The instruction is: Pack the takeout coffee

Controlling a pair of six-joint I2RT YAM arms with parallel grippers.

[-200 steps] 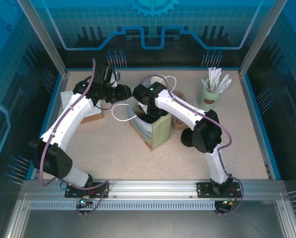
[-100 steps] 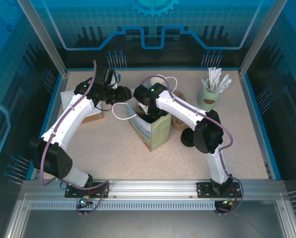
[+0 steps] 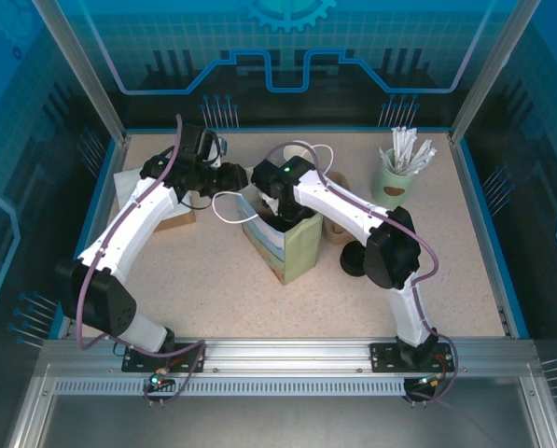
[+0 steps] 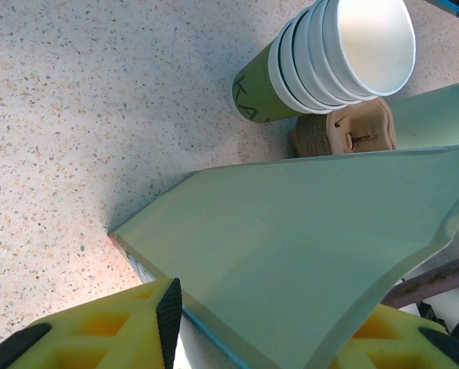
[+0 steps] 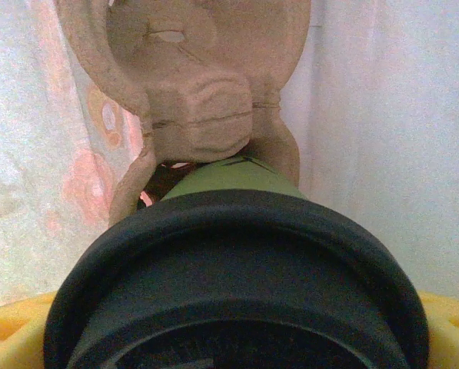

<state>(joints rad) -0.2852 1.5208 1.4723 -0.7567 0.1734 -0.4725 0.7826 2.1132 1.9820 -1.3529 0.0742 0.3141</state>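
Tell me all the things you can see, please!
paper bag: one, pale green, table middle
coffee cup: one, green with black lid, inside the bag
pulp carriers: two, brown, one inside the bag, past the cup, one beside the bag
empty cups: one stack, green outside, white inside, beside the bag
straw cup: one, green, white wrapped straws inside, back right
cardboard: one piece, brown, left side
left end effector: one, yellow fingers, part open around the bag's wall
right end effector: one, yellow fingers, gripping the coffee cup

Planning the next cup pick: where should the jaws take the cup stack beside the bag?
Probably the top cup's rim of the cup stack, from above, one jaw inside, one outside: nested mouth-up, only rims show above the bottom cup's wall, and the bag crowds its side.
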